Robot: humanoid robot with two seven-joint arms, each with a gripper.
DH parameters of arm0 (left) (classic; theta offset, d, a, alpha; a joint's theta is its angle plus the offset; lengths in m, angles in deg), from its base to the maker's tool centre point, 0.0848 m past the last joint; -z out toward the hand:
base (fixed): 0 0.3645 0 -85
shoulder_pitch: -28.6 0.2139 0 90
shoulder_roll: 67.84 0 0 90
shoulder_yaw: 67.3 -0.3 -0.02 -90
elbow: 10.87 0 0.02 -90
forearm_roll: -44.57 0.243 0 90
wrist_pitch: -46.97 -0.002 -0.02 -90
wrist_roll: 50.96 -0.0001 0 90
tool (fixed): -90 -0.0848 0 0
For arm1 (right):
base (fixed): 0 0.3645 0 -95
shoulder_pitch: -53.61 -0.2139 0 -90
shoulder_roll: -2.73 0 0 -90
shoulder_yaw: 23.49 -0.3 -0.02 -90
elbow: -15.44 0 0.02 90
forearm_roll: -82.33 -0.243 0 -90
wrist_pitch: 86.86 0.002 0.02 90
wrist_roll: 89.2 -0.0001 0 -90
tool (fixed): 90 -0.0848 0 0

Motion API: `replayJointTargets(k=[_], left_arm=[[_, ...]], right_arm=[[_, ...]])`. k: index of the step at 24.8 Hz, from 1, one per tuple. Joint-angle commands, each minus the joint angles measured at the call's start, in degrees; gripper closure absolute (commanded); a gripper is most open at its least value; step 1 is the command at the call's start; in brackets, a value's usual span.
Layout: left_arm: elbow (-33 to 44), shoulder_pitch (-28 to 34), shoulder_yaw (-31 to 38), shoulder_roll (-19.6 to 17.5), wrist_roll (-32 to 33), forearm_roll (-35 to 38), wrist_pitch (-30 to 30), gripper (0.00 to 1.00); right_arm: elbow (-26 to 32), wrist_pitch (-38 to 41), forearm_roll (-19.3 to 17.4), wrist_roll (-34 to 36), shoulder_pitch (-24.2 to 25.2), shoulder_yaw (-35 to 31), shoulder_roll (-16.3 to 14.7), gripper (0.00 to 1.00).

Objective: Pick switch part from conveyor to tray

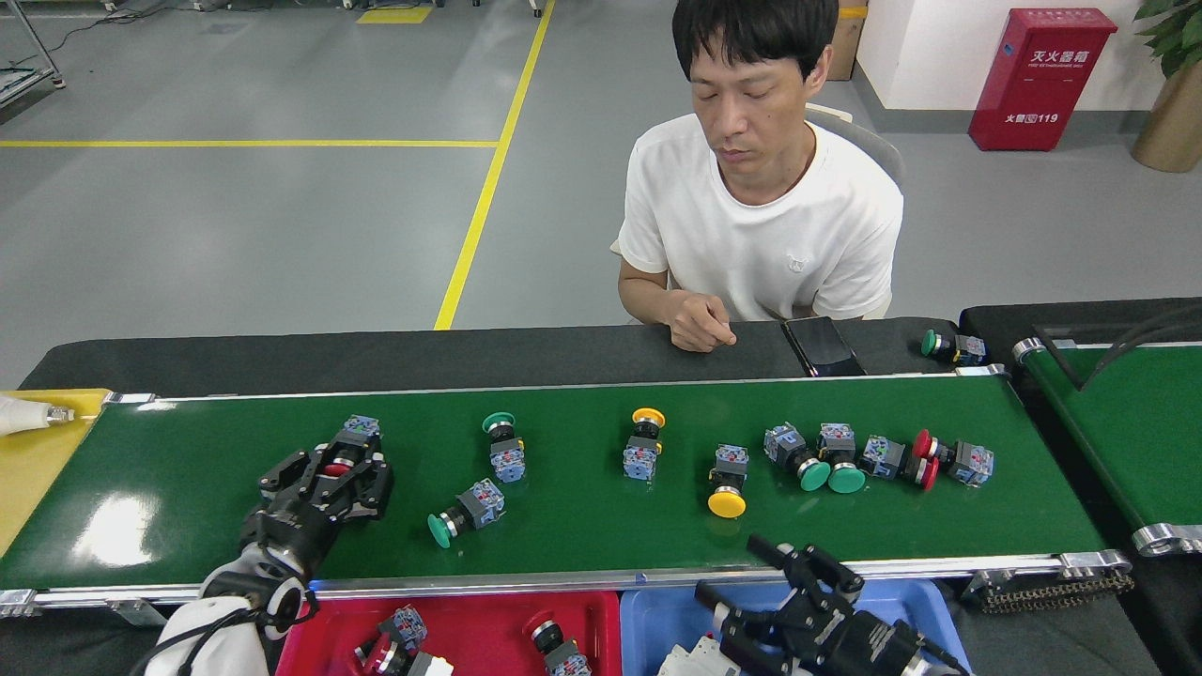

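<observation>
A: Head view. Glossy green conveyor [582,526], aluminium rails. Left gripper [343,467] clamped round red-capped switch [346,449], blue-grey block behind, on belt's left.

B: Right gripper [784,582]: fingers spread, nothing held, over blue tray [657,615]. Red tray [479,624] beside, plastic.

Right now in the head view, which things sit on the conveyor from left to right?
Left gripper around a red switch → two green switches → yellow switch → yellow switch → two green switches → red switches.
</observation>
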Motion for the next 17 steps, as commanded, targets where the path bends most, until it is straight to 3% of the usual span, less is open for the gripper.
replayJointTargets(k=[1,4,6,9,10,13,17], left_arm=[[8.39,4.83,3.50,-0.53,-0.05,-0.74,3.09,0.95],[20.16,17.75,5.69,-0.09,-0.49,-0.57,6.34,0.93],[24.73,24.86,5.17,0.17,-0.67,-0.04,6.60,0.91],[26.05,29.17,2.35,0.26,-0.85,3.21,6.69,0.81],[26.14,29.79,1.47,0.26,-1.20,4.71,6.69,0.69],[25.70,30.14,0.77,0.00,-1.46,6.29,7.39,0.00],[25.88,29.79,1.12,0.79,-1.46,5.94,9.68,0.00]], right_arm=[[0.79,-12.05,1.34,1.40,-0.79,-1.57,-0.29,0.06],[1.23,-14.07,3.72,6.85,0.35,-4.03,-0.82,0.06],[3.34,-14.07,4.33,11.60,4.56,-5.44,-1.52,0.06],[5.45,-14.07,5.21,14.24,10.19,-5.79,-1.61,0.06],[5.45,-14.07,6.27,14.68,11.07,-5.79,-1.43,0.06],[5.10,-14.68,9.96,14.68,10.55,-5.27,-0.11,0.06],[1.23,-15.12,14.62,13.36,3.60,-0.96,5.25,0.06]])
